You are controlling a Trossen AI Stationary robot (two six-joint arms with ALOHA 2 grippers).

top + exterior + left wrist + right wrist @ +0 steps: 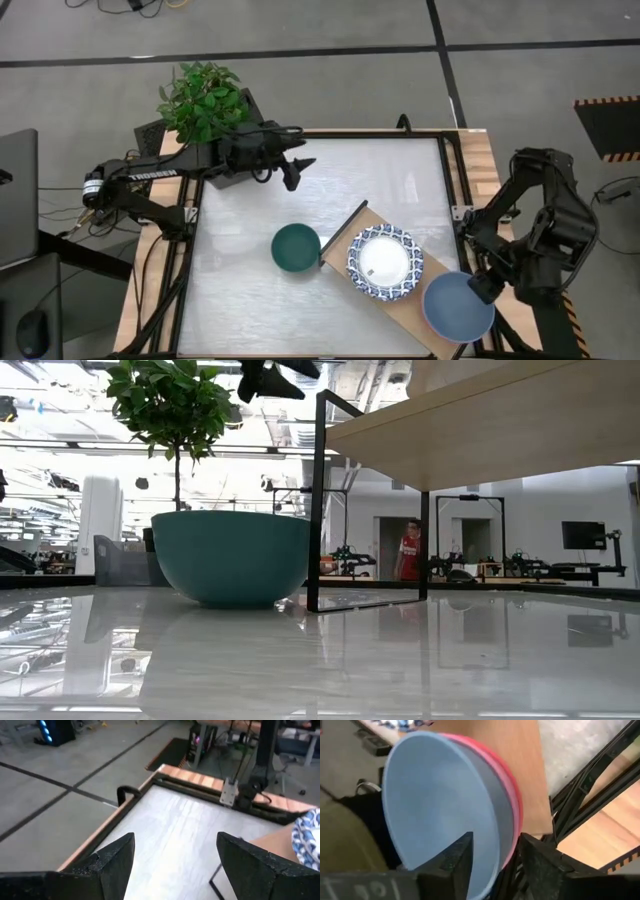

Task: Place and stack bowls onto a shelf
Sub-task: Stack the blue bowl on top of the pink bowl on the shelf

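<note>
The right gripper (492, 862) fingers straddle the rim of the slate blue bowl (457, 306), nested on the shelf (345, 245), the left gripper (175, 862) fingers stand apart, and the green bowl (296, 247) waits on the counter (250, 300).

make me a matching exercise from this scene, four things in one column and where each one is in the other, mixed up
Things:
1. dark green round bowl
2. white bowl with blue patterned rim
3. slate blue round bowl
4. leafy green potted plant

Places:
A. stacked in a pink bowl at the light-wood shelf's end by the right gripper
B. table's far left corner
C. middle of the shelf
D. on the tabletop beside the shelf

Pairs: 1-D, 2-C, 3-A, 4-B
</note>
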